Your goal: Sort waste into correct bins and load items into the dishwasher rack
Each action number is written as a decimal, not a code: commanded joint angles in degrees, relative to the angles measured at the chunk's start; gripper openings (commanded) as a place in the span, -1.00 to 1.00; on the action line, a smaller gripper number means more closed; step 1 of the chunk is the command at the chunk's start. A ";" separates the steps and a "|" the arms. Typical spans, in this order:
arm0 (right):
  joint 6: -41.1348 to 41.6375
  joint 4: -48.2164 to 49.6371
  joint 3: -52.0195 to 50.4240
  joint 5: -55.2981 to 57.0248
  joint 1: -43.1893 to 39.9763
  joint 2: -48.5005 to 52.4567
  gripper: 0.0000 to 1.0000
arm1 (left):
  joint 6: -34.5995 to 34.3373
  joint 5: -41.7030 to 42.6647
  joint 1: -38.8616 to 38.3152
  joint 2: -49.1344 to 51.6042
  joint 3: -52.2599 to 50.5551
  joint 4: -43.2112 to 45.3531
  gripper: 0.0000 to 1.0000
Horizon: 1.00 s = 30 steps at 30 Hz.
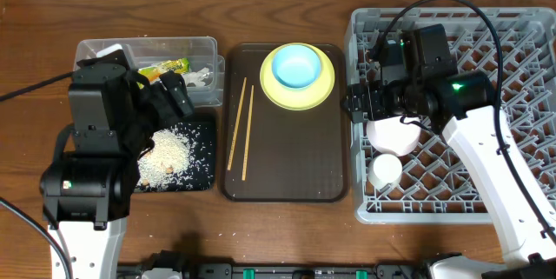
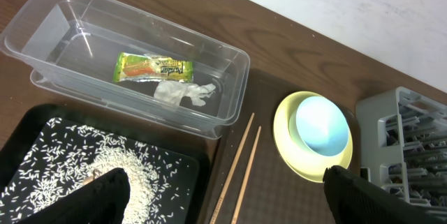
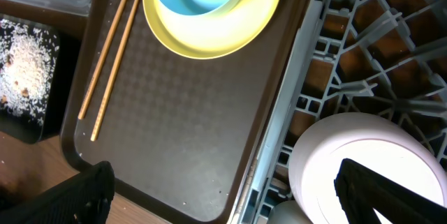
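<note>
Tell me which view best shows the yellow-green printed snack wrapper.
Left wrist: the yellow-green printed snack wrapper lies whole and close in the clear plastic tub. Overhead shows it small and distant; right wrist misses it.

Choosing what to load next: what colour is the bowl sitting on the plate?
Light blue; the bowl shows best in the left wrist view.

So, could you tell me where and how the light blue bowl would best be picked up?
Take the light blue bowl by its rim, coming straight down from above, with one finger inside the wall and one outside. It sits upright, mouth up, in the yellow plate on the brown tray. The plate rings its base, so a low side grip looks blocked, while the rim is clear.
</note>
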 commanded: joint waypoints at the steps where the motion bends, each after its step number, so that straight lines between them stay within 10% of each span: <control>1: 0.24 0.07 0.68 -0.63 1.01 -0.46 0.99 | 0.52 -0.09 0.24 0.02 0.83 -0.02 0.83; 22: -0.07 13.53 0.66 -0.76 1.01 -0.33 0.98 | 0.52 -0.09 0.24 0.02 0.83 -0.02 0.82; 30: 11.30 15.23 0.66 -11.34 1.01 -0.24 0.98 | 0.52 -0.09 0.24 0.02 0.83 -0.02 0.83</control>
